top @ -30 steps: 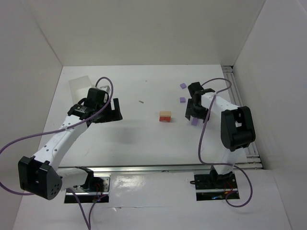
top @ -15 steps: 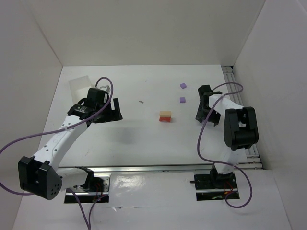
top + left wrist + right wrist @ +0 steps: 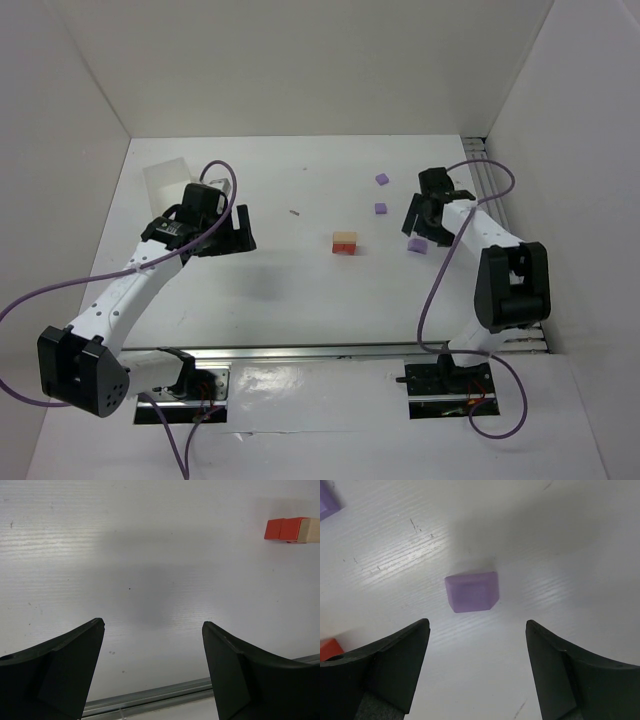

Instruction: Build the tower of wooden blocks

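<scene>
The right pincer is spread wide with nothing between its fingers, low over the table.

- The lilac block sits flat on the table just ahead of the fingertips. It is close to the pincer's midline and touches neither finger.
- The block is oblong, its long side running across between the fingers. Its side faces are turned slightly off square to the fingers.
- A second lilac block lies farther ahead and off to the pincer's left, well apart.

The tower is a short red-orange stack with a pale tan cube on top and no lilac on it yet. From the right pincer it lies off to the left (only a red-orange corner shows at the edge of the wrist view).

The left pincer is also spread and empty, with the tower well ahead and to its right.

Judgement: the right arm is much nearer the lilac block. The coming move looks like a short advance forward and down to straddle the block, then a carry leftward to the tower.
</scene>
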Controlling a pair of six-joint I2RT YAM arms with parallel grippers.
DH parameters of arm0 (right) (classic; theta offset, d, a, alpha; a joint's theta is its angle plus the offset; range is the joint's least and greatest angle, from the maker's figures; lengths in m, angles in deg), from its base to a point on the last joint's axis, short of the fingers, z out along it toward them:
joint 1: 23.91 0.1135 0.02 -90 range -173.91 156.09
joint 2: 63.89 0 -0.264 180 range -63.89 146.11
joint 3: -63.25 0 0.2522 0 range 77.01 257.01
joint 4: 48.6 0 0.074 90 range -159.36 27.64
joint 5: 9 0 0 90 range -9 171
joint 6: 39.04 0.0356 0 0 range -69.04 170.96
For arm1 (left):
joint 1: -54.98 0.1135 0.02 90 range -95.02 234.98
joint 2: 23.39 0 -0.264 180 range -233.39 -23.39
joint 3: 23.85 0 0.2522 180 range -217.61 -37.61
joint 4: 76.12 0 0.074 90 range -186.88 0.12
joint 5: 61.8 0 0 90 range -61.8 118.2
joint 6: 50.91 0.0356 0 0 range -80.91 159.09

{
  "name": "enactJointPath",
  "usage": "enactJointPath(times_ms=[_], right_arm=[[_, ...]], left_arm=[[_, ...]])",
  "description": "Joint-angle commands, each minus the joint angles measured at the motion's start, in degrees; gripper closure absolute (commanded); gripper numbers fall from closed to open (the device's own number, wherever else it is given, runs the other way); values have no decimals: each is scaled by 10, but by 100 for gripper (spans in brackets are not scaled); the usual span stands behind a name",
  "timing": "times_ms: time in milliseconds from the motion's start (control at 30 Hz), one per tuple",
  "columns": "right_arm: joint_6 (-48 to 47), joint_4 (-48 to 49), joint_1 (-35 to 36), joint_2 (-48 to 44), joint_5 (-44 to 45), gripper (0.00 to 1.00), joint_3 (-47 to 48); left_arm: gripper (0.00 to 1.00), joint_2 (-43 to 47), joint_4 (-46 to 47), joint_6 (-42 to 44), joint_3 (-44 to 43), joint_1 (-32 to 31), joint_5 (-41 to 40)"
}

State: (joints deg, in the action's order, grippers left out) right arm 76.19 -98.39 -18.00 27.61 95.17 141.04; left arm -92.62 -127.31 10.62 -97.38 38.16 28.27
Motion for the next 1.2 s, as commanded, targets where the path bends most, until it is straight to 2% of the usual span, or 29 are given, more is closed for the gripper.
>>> enactJointPath(times_ms=[0, 133, 467, 900, 1167], right_arm=[[-3, 36, 15, 32, -14, 16, -7], [8, 48, 20, 58, -14, 16, -7], [3, 61, 25, 82, 9, 27, -7], [-8, 55, 25, 103, 9, 36, 17], [-13, 55, 25, 108, 16, 34, 33]], left_arm=[[8, -1, 5, 6, -22, -3, 4], [8, -1, 0, 6, -22, -3, -2], [8, -1, 0, 6, -22, -3, -7], [8, -1, -5, 6, -22, -3, -7], [8, -1, -5, 6, -22, -3, -7]])
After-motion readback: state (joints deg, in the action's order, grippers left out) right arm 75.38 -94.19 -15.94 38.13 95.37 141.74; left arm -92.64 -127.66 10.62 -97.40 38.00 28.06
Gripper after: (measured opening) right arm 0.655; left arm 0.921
